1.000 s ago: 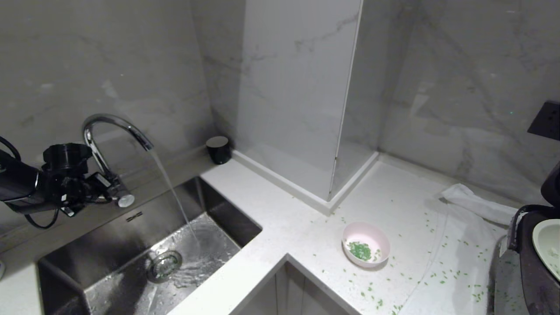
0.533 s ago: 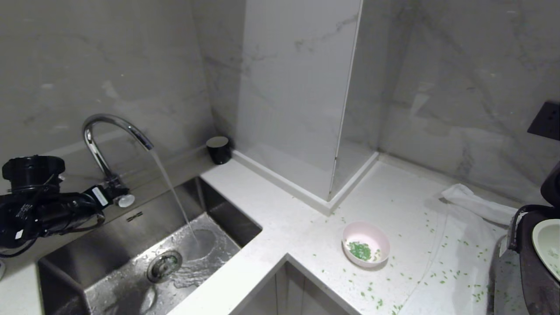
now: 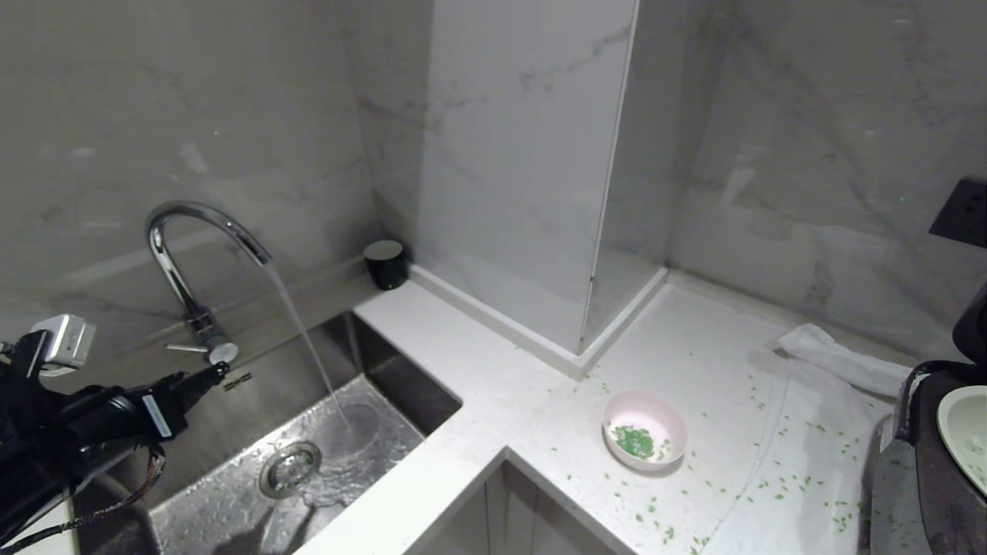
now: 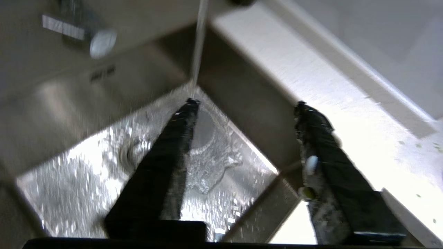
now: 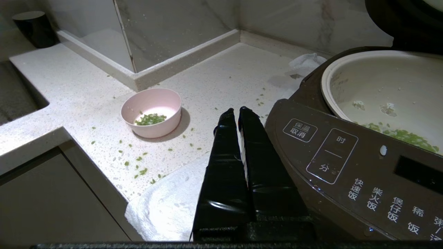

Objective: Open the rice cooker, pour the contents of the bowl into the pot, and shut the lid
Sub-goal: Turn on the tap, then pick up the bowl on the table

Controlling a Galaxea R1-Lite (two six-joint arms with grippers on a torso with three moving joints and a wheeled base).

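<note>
Rice cooker (image 5: 349,162) at the far right edge of the counter (image 3: 493,362), lid up, dark brown body with front button panel facing near. Pot (image 5: 387,90) seated inside it, pale, with green bits and some water low in it.

Sink (image 3: 231,401) sunk in the counter's left part; tap (image 3: 193,231) running, stream landing near the drain. White cloth (image 3: 833,362) spread under and beside the cooker.

Left gripper (image 4: 245,103) at the left edge over the sink's near side, fingers apart, nothing between them. Right gripper (image 5: 238,112) well above the counter, just beside the cooker's front, fingers pressed together, empty.

Bowl (image 3: 645,428) upright on the counter, between sink and cooker, well apart from both grippers. Contents (image 3: 634,441) lie in its bottom, green chopped bits. More green bits (image 3: 655,524) scattered over counter and cloth. Small black cup (image 3: 385,263) far back by the wall.
</note>
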